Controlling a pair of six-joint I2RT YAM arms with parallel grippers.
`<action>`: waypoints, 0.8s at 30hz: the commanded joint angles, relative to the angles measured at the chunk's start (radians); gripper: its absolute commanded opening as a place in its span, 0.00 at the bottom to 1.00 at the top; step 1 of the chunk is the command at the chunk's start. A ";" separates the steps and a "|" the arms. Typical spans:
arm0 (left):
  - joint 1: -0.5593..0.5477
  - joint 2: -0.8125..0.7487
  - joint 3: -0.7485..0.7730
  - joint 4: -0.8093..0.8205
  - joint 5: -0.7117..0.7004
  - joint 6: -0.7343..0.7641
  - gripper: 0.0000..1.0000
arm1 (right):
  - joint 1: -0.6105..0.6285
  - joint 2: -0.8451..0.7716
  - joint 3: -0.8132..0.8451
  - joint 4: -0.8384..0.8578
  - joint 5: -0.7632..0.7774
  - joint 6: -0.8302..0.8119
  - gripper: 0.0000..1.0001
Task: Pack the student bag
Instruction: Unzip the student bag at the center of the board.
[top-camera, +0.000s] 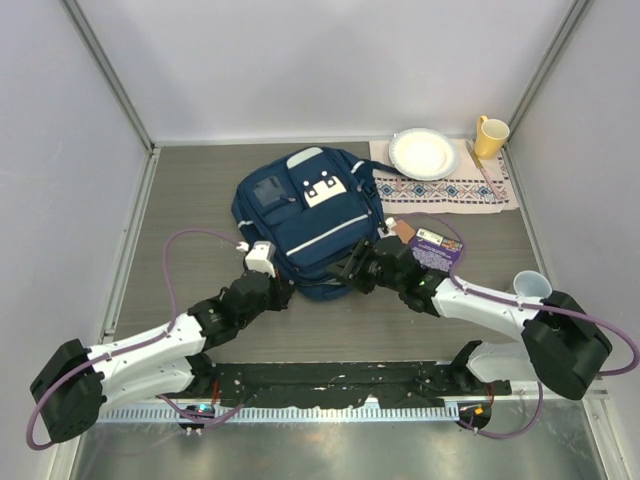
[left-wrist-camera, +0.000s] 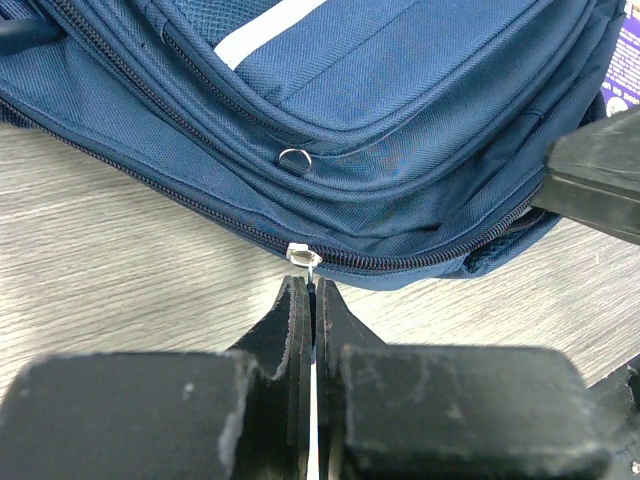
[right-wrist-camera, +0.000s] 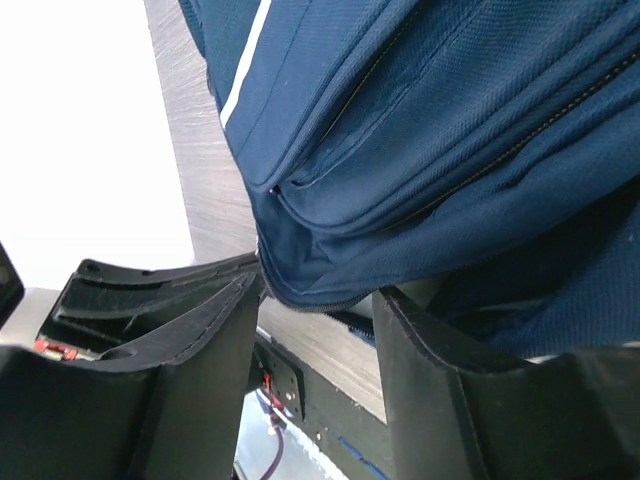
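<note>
Clenching left tool (left-wrist-camera: 313, 290) on silver zipper pull (left-wrist-camera: 304, 257) to unzip navy fabric student bag (top-camera: 310, 215); straddled lower-centre hem (right-wrist-camera: 300, 287) with released right tool (right-wrist-camera: 320, 297), likely bracing.

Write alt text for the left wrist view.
The left jaws are shut on the silver zipper pull of a navy backpack lying on a grey wood-grain table. A black part of the right arm shows at the right edge.

We see the student bag (left-wrist-camera: 420, 110) in matt, coarsely woven navy cloth, its zip pull (left-wrist-camera: 301, 256) shiny metal; the tabletop (left-wrist-camera: 110, 270) is matt grey wood-grain, the left claw (left-wrist-camera: 313, 295) dull black plastic.
</note>
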 joint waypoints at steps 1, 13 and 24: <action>-0.016 -0.004 0.046 0.096 0.020 0.027 0.00 | 0.007 0.045 -0.003 0.101 0.063 0.024 0.50; -0.018 -0.039 0.101 -0.271 -0.326 -0.098 0.00 | 0.006 -0.019 0.027 0.044 0.196 -0.052 0.01; 0.099 0.188 0.270 -0.519 -0.554 -0.208 0.00 | 0.007 -0.073 0.032 0.007 0.181 -0.081 0.01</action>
